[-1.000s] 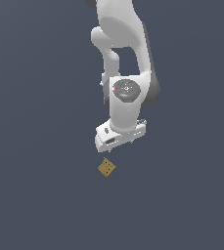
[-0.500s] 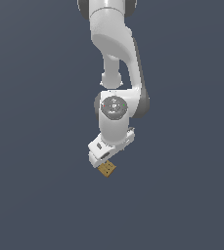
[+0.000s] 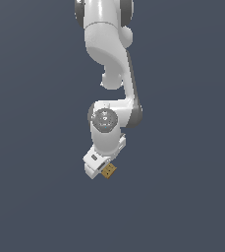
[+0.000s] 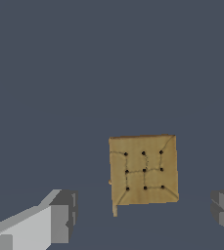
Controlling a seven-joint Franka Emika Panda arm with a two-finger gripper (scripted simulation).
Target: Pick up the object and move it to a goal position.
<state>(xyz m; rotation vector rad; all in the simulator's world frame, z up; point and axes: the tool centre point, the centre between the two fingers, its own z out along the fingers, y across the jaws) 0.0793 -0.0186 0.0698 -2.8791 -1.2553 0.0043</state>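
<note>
Wrist view: one object (image 4: 144,170) (square)

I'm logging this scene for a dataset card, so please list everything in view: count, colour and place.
block: one, tan-brown with darker lines and black dots on top, lying on the ground between the two fingers, touching neither in the wrist view
ground: one, plain dark grey-blue, fills both views
arm: one, white with dark joints, reaching down from the top of the exterior view
gripper: one, white with grey fingers, open, low over the block
</note>
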